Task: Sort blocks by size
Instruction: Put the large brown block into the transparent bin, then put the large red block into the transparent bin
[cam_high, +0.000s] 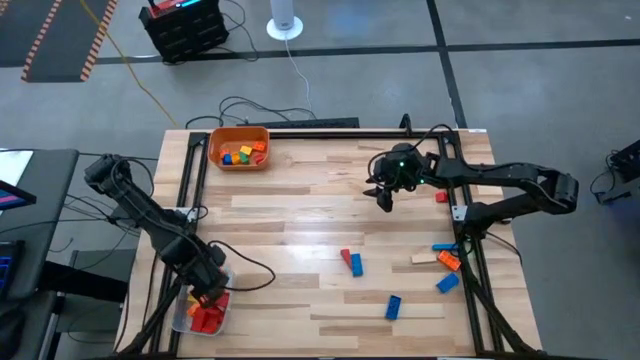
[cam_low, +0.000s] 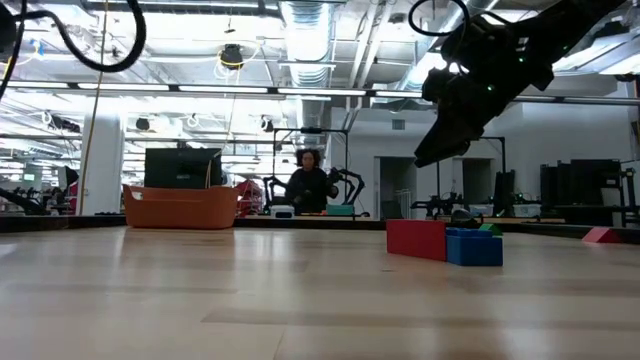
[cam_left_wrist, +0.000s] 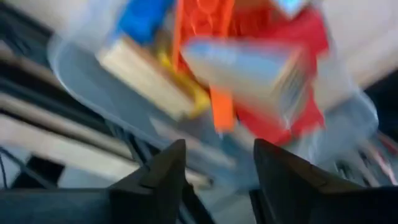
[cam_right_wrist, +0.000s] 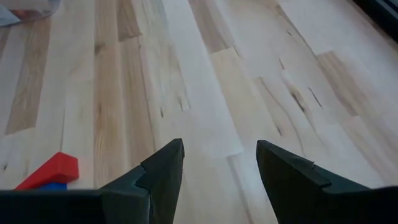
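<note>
Left hand (cam_high: 207, 293) over clear tub (cam_high: 180, 322), fingers parted, apparently empty; blocks (cam_high: 208, 314) heaped just below. Right hand (cam_high: 384, 199) wide, empty, above bench (cam_high: 300, 220). Advice: lift clear without dragging tub.

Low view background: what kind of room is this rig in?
Probably a large robotics lab or workshop: exposed ceiling ducts, other workstations with a seated person, and a grey concrete floor around the wooden table.

- Left arm (cam_high: 150, 215), left of the high frame: dark, jointed, black cable looping alongside.
- Right arm (cam_high: 500, 185), right of the high frame: dark segments, small green light near the wrist.
- Wrist views, lower edge: two dark, angular fingers (cam_right_wrist: 163, 174) with stepped inner faces.
</note>
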